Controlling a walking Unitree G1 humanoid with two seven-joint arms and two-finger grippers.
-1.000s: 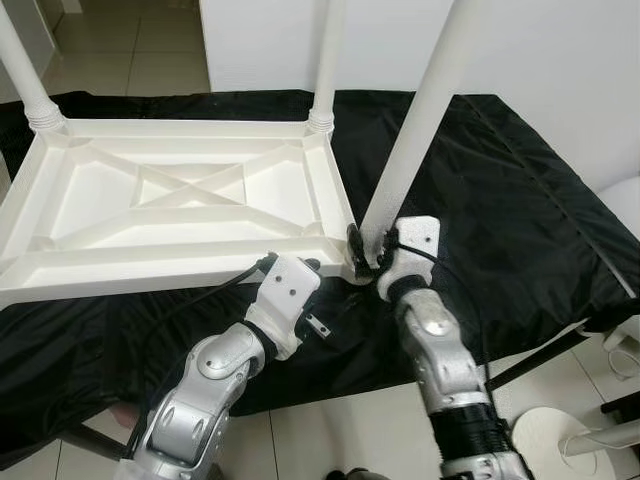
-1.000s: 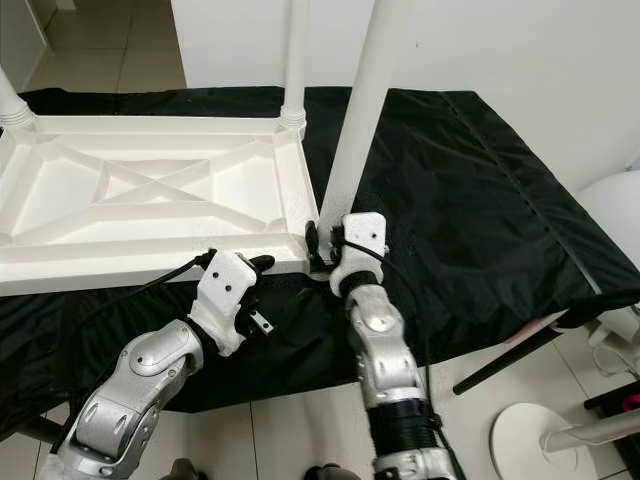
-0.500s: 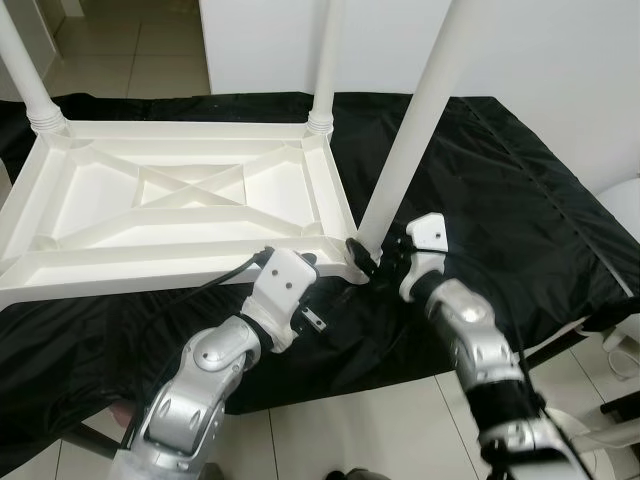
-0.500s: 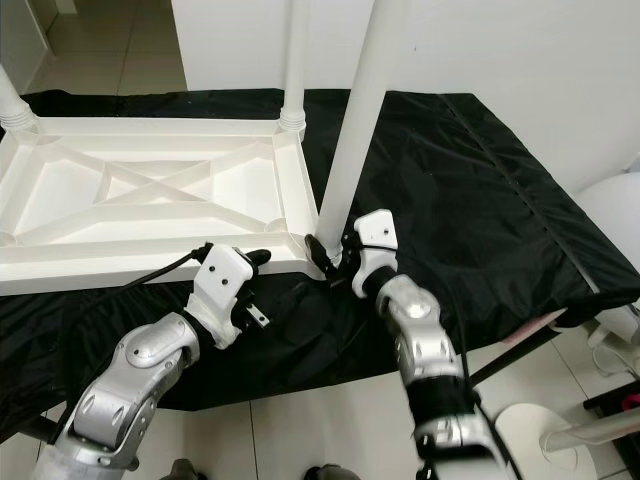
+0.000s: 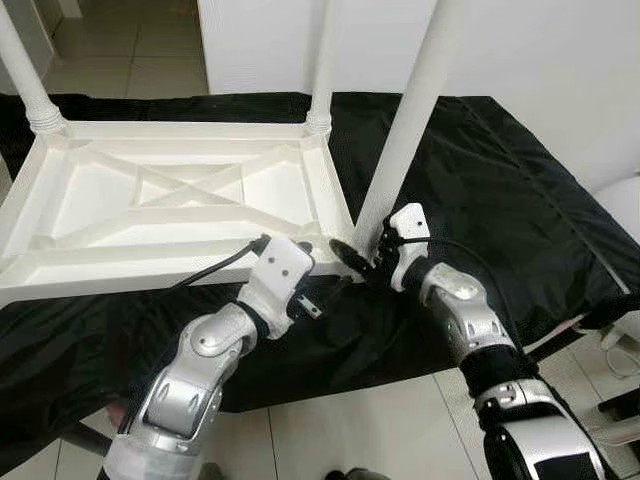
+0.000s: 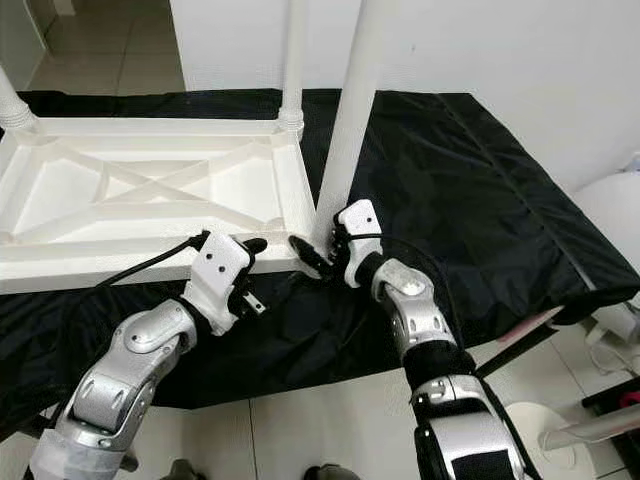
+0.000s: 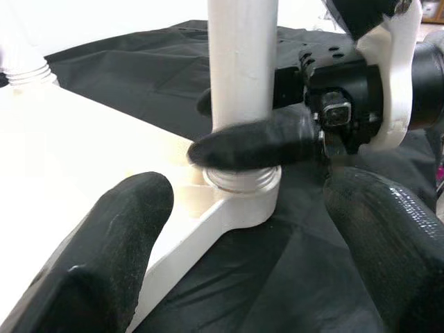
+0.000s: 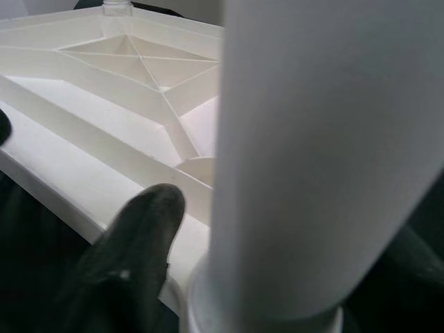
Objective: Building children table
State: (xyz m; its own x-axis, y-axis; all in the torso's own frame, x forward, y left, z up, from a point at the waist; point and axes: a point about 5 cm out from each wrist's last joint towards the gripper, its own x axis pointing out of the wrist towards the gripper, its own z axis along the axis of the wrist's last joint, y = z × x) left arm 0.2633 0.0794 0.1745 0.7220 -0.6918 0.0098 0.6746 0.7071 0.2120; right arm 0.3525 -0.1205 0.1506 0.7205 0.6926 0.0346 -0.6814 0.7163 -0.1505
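So the white plastic tabletop is lying upside down on the surface with the black cloth, ribbed underside facing up. Its near long edge faces the surface's front edge, with a wide strip of cloth in front of it.

Three legs are in view standing up out of the corner sockets: the far-left leg, the far-right leg, and the near-right leg, which leans a bit to the right as it goes up.

The right gripper is at the base of that near-right leg, right at the corner socket. In the left wrist view one black finger lies across the front of the leg just above the threaded collar, and the other pokes out behind it, so the fingers are wrapped around the leg. In the right wrist view the leg takes up most of the picture, pressed up against the gripper.

The left gripper sits just in front of the tabletop's near edge, close to the same corner, fingers spread apart with nothing in them. They straddle the corner area but aren't touching it as far as I can tell.

Plenty of bare cloth to the right of the tabletop. Tiled floor in front, and a white round-based stand down at the right.
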